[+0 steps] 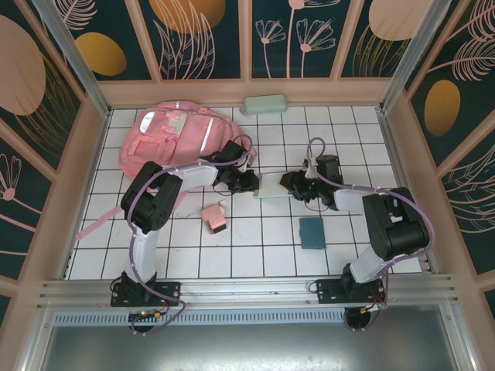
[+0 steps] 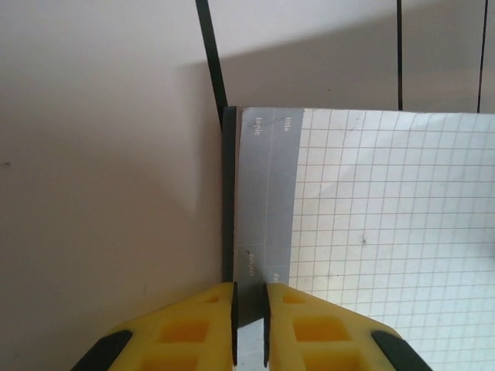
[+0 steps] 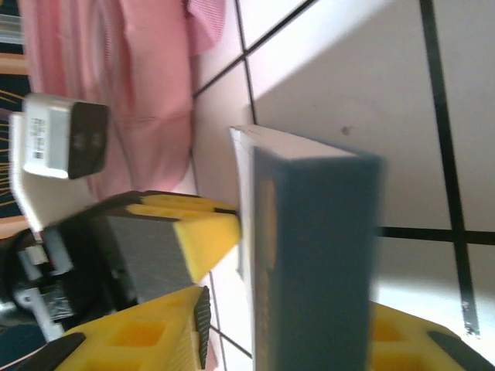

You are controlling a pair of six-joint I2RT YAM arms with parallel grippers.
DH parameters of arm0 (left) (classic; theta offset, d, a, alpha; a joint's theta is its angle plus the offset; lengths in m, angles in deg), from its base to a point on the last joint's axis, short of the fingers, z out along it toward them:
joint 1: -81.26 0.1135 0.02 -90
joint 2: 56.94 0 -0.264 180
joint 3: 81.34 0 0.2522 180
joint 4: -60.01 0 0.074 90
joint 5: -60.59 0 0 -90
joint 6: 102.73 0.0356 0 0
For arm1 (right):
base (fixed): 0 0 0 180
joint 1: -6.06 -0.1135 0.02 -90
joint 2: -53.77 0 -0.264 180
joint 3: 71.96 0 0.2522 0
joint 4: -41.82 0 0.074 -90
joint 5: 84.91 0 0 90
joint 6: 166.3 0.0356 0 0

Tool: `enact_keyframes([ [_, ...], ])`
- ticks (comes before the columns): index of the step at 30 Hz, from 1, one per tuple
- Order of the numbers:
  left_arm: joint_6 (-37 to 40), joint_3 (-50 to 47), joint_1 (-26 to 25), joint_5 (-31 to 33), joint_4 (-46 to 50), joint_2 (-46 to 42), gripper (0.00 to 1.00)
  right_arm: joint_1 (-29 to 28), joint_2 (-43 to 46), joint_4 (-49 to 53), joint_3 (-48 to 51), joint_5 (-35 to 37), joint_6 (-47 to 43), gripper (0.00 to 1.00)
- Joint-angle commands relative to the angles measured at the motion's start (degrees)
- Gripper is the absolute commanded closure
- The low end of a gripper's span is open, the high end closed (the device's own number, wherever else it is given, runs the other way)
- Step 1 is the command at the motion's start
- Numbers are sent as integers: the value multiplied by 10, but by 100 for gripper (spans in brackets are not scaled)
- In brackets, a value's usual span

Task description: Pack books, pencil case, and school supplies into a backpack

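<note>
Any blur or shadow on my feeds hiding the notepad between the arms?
Top external: sharp, evenly lit, notepad plain to see. Left wrist: crisp, the notepad's grid lines readable, a soft shadow on the table beyond it. Right wrist: the notepad's near edge is smeared and out of focus, very close to the lens; backpack behind also soft.

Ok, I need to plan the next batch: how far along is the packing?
Done: nothing is visibly packed yet. In hand: the left gripper is shut on a grid-page notebook, and the right gripper straddles its other end. Left: the mint-green case, pink box and teal pad lie on the table, outside the backpack.
</note>
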Motion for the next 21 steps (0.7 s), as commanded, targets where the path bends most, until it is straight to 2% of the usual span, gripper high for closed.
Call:
enact_keyframes([
  [1, 12, -12, -8, 1, 24, 8, 82, 9, 21, -34, 0, -36, 6, 64],
  [5, 15, -12, -8, 7, 29, 5, 83, 20, 36, 11, 2, -9, -13, 70],
  [9, 19, -6, -8, 10, 35, 3, 83, 27, 53, 59, -2, 17, -40, 90],
  [12, 23, 12, -8, 19, 52, -2, 82, 31, 61, 79, -4, 27, -50, 100],
  [14, 26, 33, -8, 28, 70, -14, 68, 34, 68, 83, -5, 31, -51, 100],
  [21, 61, 168, 2, 91, 173, -47, 54, 45, 101, 99, -9, 37, -54, 100],
])
